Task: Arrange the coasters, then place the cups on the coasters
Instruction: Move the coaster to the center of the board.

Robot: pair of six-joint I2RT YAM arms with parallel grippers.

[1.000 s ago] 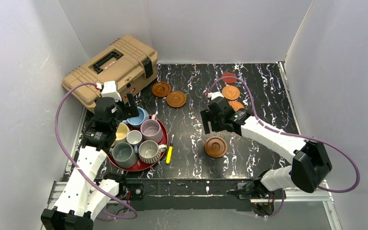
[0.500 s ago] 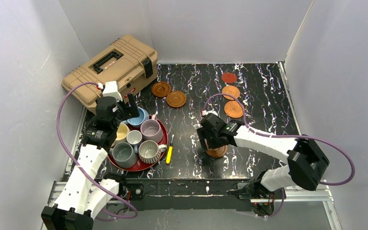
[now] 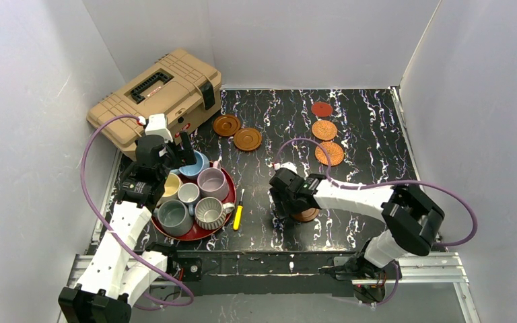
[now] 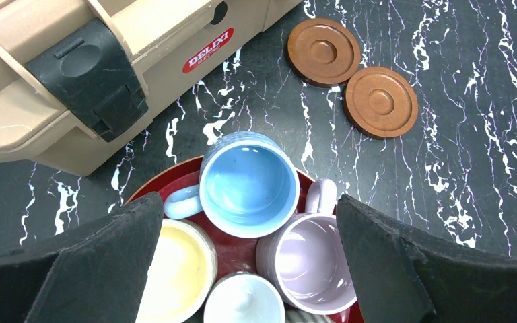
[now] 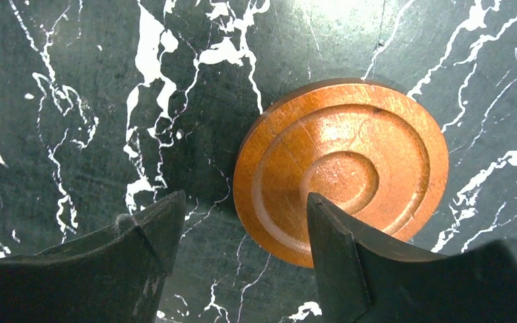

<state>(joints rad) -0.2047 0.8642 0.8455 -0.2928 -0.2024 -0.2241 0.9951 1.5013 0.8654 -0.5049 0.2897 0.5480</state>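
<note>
My right gripper (image 5: 244,202) hangs low over the left rim of a dark brown wooden coaster (image 5: 350,155) near the table's front (image 3: 305,215). It is open: one finger is above the disc, the other beside it over bare table. Two more wooden coasters (image 3: 226,124) (image 3: 248,139) lie at the back, and two woven ones (image 3: 324,130) (image 3: 329,153) and a flat red one (image 3: 321,109) at the back right. My left gripper (image 4: 249,208) stands wide open above the cups: light blue (image 4: 248,185), mauve (image 4: 313,269), cream-yellow (image 4: 175,269), and a small pale one (image 4: 246,299).
The cups crowd a red round tray (image 3: 195,233) at the front left, with a grey-green cup (image 3: 174,217) and a ribbed cup (image 3: 210,212) nearest me. A tan toolbox (image 3: 155,97) sits behind it. A yellow screwdriver (image 3: 238,217) lies right of the tray.
My right gripper has swung from the woven coasters toward the near left and dropped onto the front wooden coaster, its jaws narrowing. The left arm has not moved.
</note>
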